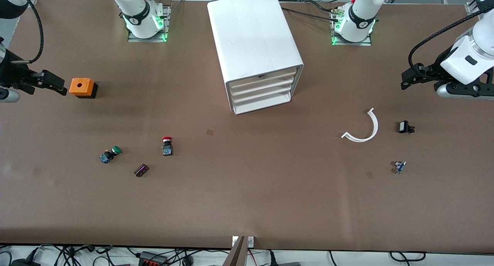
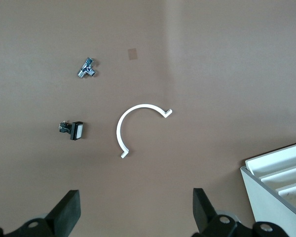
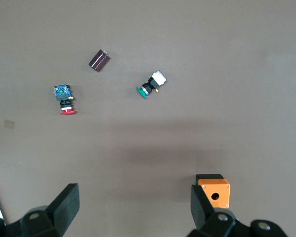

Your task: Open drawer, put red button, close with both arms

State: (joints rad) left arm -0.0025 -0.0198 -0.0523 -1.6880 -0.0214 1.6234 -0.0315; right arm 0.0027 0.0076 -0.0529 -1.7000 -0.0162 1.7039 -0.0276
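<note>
The white cabinet [image 1: 254, 38] stands at the middle of the table between the two bases, and its corner shows in the left wrist view [image 2: 281, 182]. All its drawers are shut, including the second drawer [image 1: 262, 84]. The red button [image 1: 167, 145] lies on its side on the table, nearer to the front camera than the cabinet and toward the right arm's end. It also shows in the right wrist view [image 3: 65, 100]. My left gripper [image 1: 410, 80] [image 2: 136, 207] is open and empty over the left arm's end of the table. My right gripper [image 1: 54, 84] [image 3: 133, 205] is open and empty beside the orange box.
An orange box [image 1: 82, 87], a green-capped button [image 1: 110, 154] and a small dark block [image 1: 141, 170] lie toward the right arm's end. A white curved strip [image 1: 362, 129], a black switch [image 1: 405, 127] and a small metal part [image 1: 399, 166] lie toward the left arm's end.
</note>
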